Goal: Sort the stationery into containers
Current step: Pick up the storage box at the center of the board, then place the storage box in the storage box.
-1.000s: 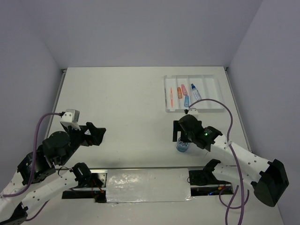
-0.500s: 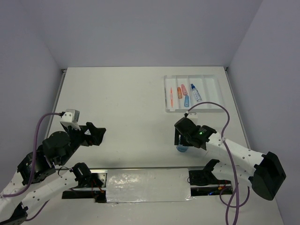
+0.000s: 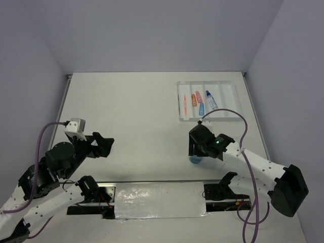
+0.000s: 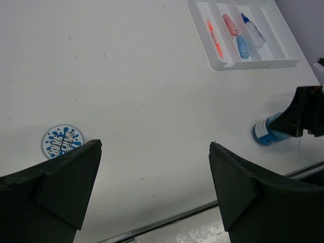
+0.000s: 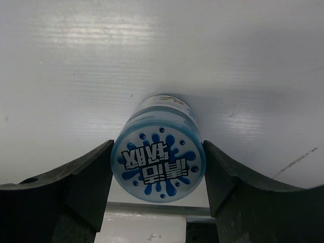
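Note:
A blue roll with a patterned white top stands near the table's front edge, right of centre. My right gripper is down over it, one finger against each side. Another blue roll stands on the table just ahead of my left gripper, which hangs open with nothing in it. The white tray at the back right holds an orange pen, an orange capsule, a pink capsule, a blue capsule and a blue-capped bottle.
A metal strip runs along the near table edge between the arm bases. Grey walls close in the back and both sides. The right arm's purple cable loops over the table near the tray's front edge.
My right gripper has dropped over the blue roll and its fingers have closed in against the roll's sides. The left arm has not moved.

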Tool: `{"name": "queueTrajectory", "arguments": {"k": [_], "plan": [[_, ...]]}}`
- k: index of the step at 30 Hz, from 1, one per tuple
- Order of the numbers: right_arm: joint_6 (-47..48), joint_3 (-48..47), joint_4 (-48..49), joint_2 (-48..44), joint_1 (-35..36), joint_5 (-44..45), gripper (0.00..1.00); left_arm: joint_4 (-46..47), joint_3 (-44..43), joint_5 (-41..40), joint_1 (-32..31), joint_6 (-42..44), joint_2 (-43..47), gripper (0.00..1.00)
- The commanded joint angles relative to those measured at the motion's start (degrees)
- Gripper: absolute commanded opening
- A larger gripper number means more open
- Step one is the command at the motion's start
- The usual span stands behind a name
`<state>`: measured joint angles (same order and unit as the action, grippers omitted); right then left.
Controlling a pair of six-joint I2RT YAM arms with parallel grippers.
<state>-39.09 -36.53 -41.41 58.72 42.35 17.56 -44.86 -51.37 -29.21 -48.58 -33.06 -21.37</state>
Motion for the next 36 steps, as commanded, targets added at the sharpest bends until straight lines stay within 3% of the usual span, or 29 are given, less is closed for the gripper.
{"name": "queueTrajectory", "arguments": {"k": [1, 8, 12, 15, 16, 17, 21, 36], "plan": [[4.54, -8.62, 3.88, 2.43, -7.06, 2.03, 0.00, 2.50, -0.13, -0.14, -0.29, 0.63, 0.89, 0.99], [12.19, -28.46, 14.41, 14.39, -29.22, 6.69, 0.00, 1.01, -0.48, -2.78, -0.29, -0.95, 1.06, 0.99], [12.20, -41.75, 18.37, 26.86, -36.00, 11.70, 0.00, 0.30, -0.66, -4.10, -0.29, -1.57, 0.27, 0.99], [12.89, -54.40, 19.77, 42.29, -41.46, 6.02, 0.00, 0.65, -0.66, -3.40, -0.29, -1.13, -0.43, 0.99], [14.47, -61.83, 18.57, 45.57, -41.90, 3.90, 0.00, 0.74, -0.66, -3.13, -0.29, -0.87, -0.52, 0.99], [14.48, -65.99, 13.86, 48.65, -41.91, 5.10, 0.00, 1.00, -0.57, -2.52, -0.29, -0.43, -0.52, 0.99], [16.24, -80.15, 9.87, 61.48, -45.42, 5.29, 0.00, 1.97, -0.31, -1.37, -0.29, 0.36, -0.43, 0.99], [21.51, -89.05, 7.58, 72.85, -49.38, -0.42, 0.00, 2.76, -0.30, 0.38, -0.29, 1.42, -1.49, 0.99]]}}
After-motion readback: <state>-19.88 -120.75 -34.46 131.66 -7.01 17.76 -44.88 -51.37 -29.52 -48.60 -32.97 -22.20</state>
